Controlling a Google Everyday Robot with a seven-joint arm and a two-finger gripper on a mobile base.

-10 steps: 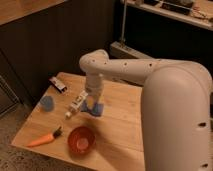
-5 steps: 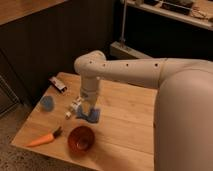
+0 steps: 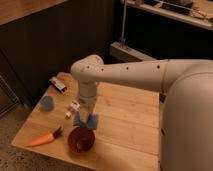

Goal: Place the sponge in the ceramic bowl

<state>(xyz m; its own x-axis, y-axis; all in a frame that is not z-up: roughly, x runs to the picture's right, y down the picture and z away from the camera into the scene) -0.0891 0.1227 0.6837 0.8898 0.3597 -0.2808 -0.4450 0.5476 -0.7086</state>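
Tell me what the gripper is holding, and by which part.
The gripper is shut on the sponge, pinching its upper edge, close to the bowl.

You see the gripper [image 3: 84, 111] clamped shut on the sponge [image 3: 86, 120], holding it just above the far rim of the bowl [image 3: 81, 140] near the table's [image 3: 125, 135] front edge. A carrot [image 3: 42, 140] lies beside the bowl, and a cup [image 3: 46, 103] stands farther back.
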